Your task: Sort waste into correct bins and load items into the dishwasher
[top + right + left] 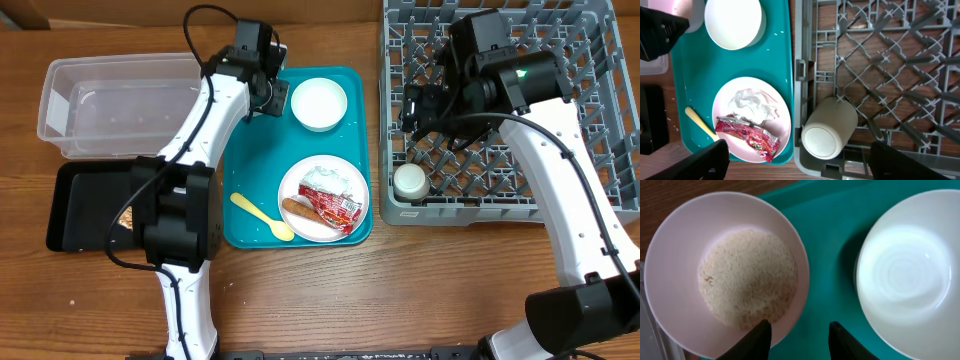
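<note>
We see a teal tray (260, 172): at its edge a pale pink bowl (675, 255) of beige rice (747, 277), on it a white bowl (905, 275), red-and-white wrapper (747, 137), pale yellow spoon (262, 217). Right of it, a grey lattice rack (600, 120).

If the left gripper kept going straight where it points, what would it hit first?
Probably the rim of the pink bowl of rice, lying between the spread fingers of the left gripper; the teal tray lies beside it. Depth unclear.
</note>
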